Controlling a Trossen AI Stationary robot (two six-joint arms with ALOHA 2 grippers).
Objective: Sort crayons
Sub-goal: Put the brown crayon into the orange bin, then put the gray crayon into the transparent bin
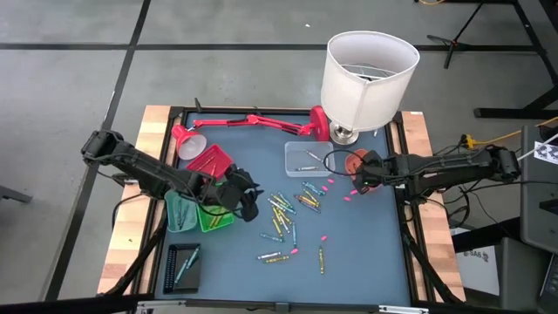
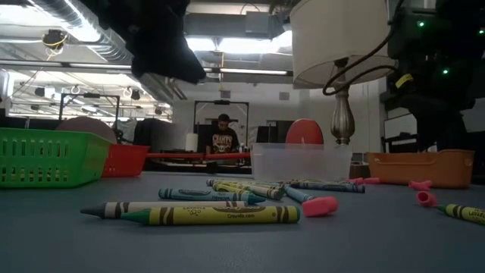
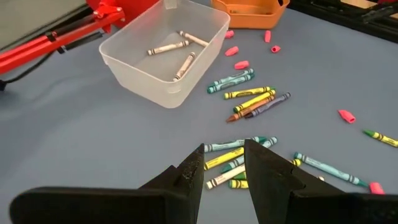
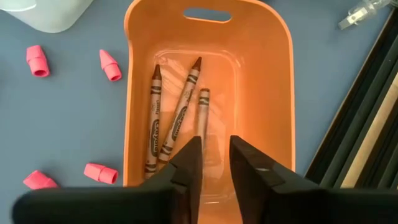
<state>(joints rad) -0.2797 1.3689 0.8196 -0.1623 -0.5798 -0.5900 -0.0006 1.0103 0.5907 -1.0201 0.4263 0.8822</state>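
The table (image 1: 366,253) is slate blue. Loose crayons (image 1: 283,209) at its centre show yellow, green, teal and orange wrappers. Pink bits (image 1: 323,237) lie scattered toward three o'clock. An orange tray (image 4: 273,93) holds three brown crayons (image 4: 171,118). At nine o'clock sit a green tray (image 1: 214,220) and a red tray (image 1: 209,160).
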